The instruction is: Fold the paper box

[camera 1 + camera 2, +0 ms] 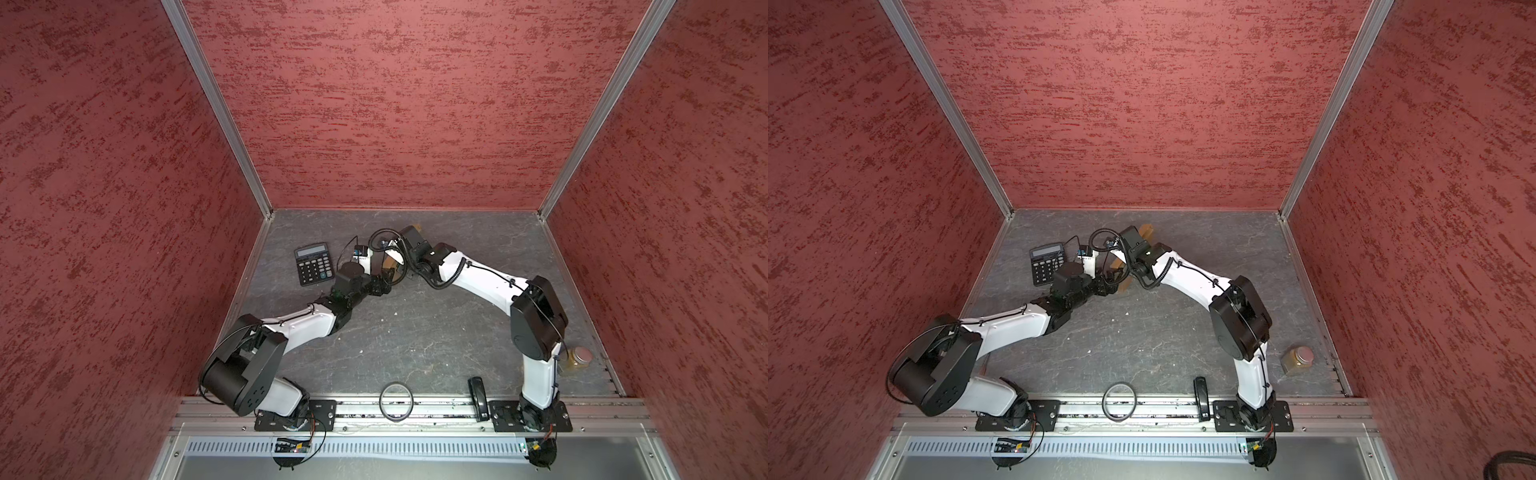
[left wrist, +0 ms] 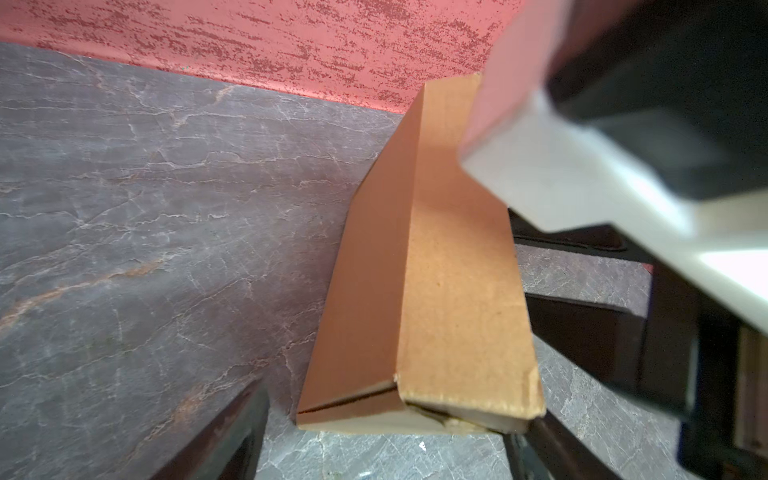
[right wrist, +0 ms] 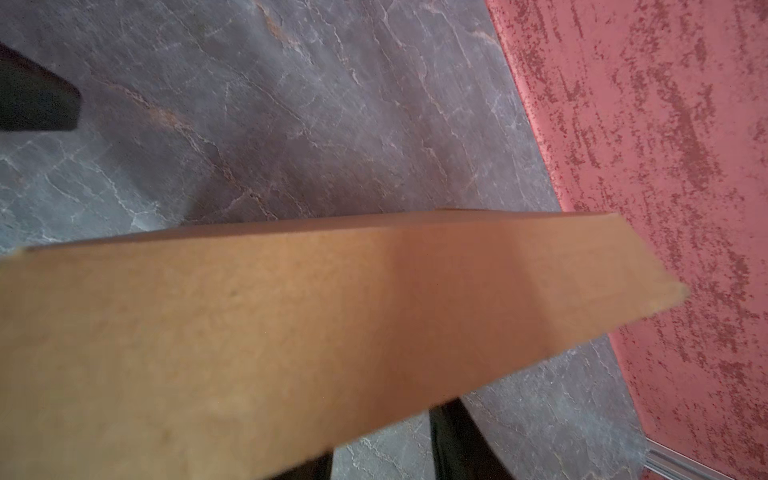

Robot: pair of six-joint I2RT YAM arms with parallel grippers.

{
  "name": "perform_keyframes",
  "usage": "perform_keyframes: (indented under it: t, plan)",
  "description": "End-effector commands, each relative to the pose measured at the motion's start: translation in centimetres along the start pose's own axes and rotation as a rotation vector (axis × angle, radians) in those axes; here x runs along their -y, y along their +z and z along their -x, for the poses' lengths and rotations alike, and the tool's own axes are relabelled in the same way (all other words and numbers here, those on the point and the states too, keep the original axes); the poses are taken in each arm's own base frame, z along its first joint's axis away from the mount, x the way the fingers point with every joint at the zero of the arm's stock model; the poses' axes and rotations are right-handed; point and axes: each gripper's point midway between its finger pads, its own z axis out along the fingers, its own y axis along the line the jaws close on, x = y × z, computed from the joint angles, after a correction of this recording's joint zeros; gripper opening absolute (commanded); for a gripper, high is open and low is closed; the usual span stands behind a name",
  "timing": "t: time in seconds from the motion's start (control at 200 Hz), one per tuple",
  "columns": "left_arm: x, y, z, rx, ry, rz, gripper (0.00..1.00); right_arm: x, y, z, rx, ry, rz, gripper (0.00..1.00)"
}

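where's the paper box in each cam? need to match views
Top view: paper box centre, mostly hidden.
Top view: same, tan corner showing.
Left wrist: mid-frame, large.
Right wrist: close up, filling much of the frame.
Landmark: grey marbled table, in all four.

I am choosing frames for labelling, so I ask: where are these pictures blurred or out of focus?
Right wrist view: the paper box lies very close and is soft, its edges smeared; the table behind looks sharper. Left wrist view: the box is fairly sharp, the right arm's white link strongly defocused. Both top views: sharp and evenly lit; the calculator keys are distinct.
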Motion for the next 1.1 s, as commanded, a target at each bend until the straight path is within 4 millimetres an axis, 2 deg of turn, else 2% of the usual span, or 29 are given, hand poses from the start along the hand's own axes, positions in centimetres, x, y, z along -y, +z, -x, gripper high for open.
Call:
perform_keyframes:
  t: [0.0,0.125,0.301,0.551,0.681,0.812,0.887,0.987,1.092]
  plan:
    - [-4.6,-1.4,-10.7,-0.364,0.032,0.144,0.85,0.2,-0.2,1.3,0.036,0.021,0.014,0.38]
    - [-5.0,-1.4,-10.4,-0.361,0.012,0.154,0.85,0.5,-0.6,1.9,0.049,0.031,0.012,0.38]
    - [-5.5,-1.1,-10.5,-0.376,-0.011,0.170,0.84,1.3,-2.0,2.9,0.090,0.063,0.004,0.48]
    - [-6.2,-0.9,-10.5,-0.382,-0.038,0.186,0.84,2.5,-5.5,4.2,0.176,0.149,0.024,0.54]
    - [-6.3,-0.8,-10.7,-0.391,-0.046,0.184,0.85,4.1,-7.5,4.5,0.222,0.229,0.027,0.55]
    - [-6.4,-0.7,-10.6,-0.393,-0.052,0.184,0.84,7.0,-9.7,4.8,0.279,0.399,0.013,0.57]
    - [-6.5,-0.6,-10.6,-0.393,-0.055,0.185,0.85,9.5,-10.9,4.6,0.285,0.550,-0.017,0.60]
    - [-6.5,-0.5,-10.5,-0.395,-0.057,0.185,0.85,12.6,-11.2,3.6,0.248,0.817,-0.014,0.62]
    - [-6.7,-0.5,-10.6,-0.400,-0.061,0.191,0.84,13.7,-10.5,3.0,0.257,1.113,0.103,0.62]
